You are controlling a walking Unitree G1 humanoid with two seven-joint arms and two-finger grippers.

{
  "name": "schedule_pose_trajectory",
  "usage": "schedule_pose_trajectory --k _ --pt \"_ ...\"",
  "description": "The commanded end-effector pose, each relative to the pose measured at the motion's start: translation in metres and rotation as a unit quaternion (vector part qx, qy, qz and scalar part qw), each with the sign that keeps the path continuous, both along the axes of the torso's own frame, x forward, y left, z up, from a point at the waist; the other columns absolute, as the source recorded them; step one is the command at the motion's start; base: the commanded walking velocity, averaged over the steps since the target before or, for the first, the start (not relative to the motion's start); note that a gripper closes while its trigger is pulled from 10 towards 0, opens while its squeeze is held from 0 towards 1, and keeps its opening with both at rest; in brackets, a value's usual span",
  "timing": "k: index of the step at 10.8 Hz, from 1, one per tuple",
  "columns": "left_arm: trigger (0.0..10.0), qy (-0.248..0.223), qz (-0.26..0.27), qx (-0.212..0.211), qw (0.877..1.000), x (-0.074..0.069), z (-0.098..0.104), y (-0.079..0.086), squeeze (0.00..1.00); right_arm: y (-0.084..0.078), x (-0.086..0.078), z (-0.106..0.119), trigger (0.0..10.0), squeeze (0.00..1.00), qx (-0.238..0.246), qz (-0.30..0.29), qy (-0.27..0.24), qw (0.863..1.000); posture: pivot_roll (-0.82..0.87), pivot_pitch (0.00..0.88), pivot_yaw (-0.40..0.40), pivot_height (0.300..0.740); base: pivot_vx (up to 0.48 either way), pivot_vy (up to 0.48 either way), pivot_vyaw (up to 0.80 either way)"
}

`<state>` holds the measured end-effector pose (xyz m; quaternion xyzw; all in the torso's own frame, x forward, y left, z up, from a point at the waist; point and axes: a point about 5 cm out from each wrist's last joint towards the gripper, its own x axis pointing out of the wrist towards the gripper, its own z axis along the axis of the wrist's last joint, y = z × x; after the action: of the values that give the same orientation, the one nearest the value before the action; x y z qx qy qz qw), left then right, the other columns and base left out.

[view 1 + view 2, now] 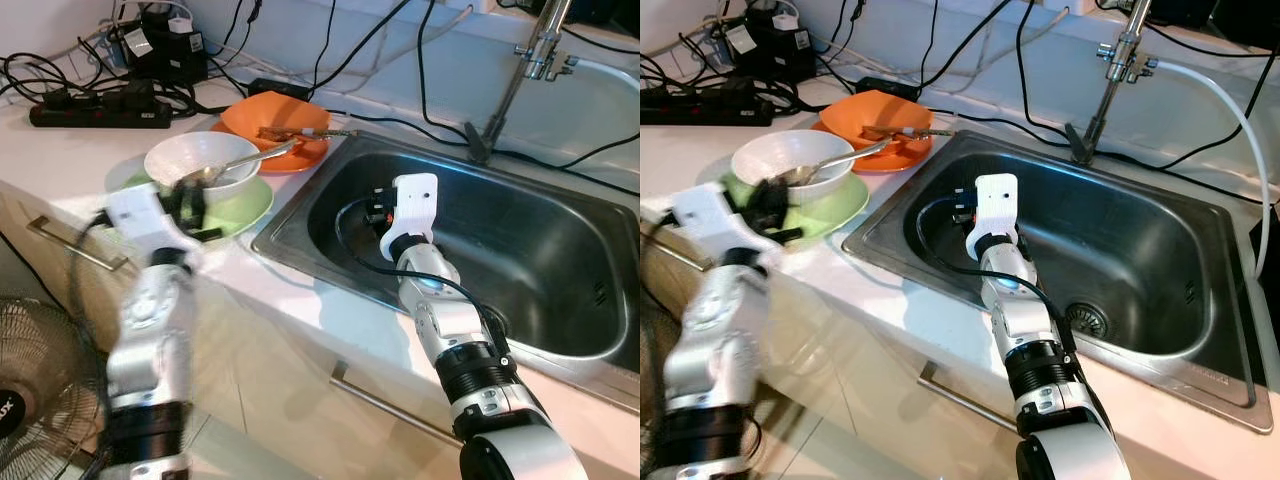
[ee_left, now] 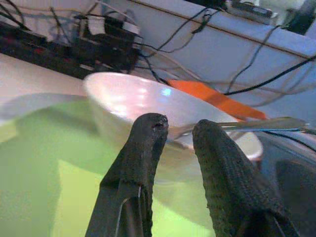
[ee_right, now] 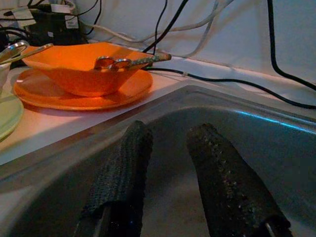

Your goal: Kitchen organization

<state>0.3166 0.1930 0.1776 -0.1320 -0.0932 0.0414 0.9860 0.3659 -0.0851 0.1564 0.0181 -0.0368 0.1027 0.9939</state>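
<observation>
Your left gripper [image 2: 178, 134] is up at the near side of the round white bowl [image 1: 200, 160]. Its two black fingers [image 2: 143, 148] are a little apart, with a small gap between them, and they are not holding anything. The white bowl is right in front of the fingertips, very close, but you cannot tell if they touch it. A long silver spoon [image 1: 245, 160] lies in that bowl, and its handle sticks out over the rim, past the fingers toward the sink. The white bowl sits on a flat light green plate [image 1: 245, 205], which lies under your left gripper.

Your right gripper [image 3: 168, 143] is above the shiny steel sink [image 1: 1140, 250], near the sink's left wall. Its fingers [image 3: 123, 163] are apart too, and nothing is between them. Ahead of these fingers, on the white counter [image 1: 60, 150], is an orange bowl [image 3: 74, 69] standing on a round orange plate [image 3: 128, 89]. A pair of scissors [image 3: 128, 61] rests across the top of the orange bowl. Beyond it lie black power cables [image 1: 90, 95]. The silver tap [image 1: 1110, 70] stands behind the sink, well away from your right gripper.
</observation>
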Motion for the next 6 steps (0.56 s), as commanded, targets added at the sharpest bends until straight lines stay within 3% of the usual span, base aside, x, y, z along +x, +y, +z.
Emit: schedule_pose_trajectory --k 1,5,6 --pt "10.0 -0.010 -0.016 0.004 1.000 0.001 0.007 -0.007 0.00 0.001 0.003 0.007 10.0 0.00 0.004 0.004 -0.010 1.000 0.25 0.000 -0.081 0.740 0.000 0.000 0.00" --pt "10.0 -0.040 -0.107 -0.005 0.993 0.011 0.026 -0.052 0.00 -0.001 0.003 0.008 10.0 0.00 0.003 -0.001 -0.011 1.000 0.24 0.003 -0.079 0.740 0.000 0.000 0.00" --pt "10.0 -0.036 -0.115 -0.005 0.993 0.014 0.024 -0.055 0.00 -0.001 0.003 0.007 10.0 0.00 0.004 -0.001 -0.011 1.000 0.24 0.003 -0.078 0.740 0.000 0.000 0.00"
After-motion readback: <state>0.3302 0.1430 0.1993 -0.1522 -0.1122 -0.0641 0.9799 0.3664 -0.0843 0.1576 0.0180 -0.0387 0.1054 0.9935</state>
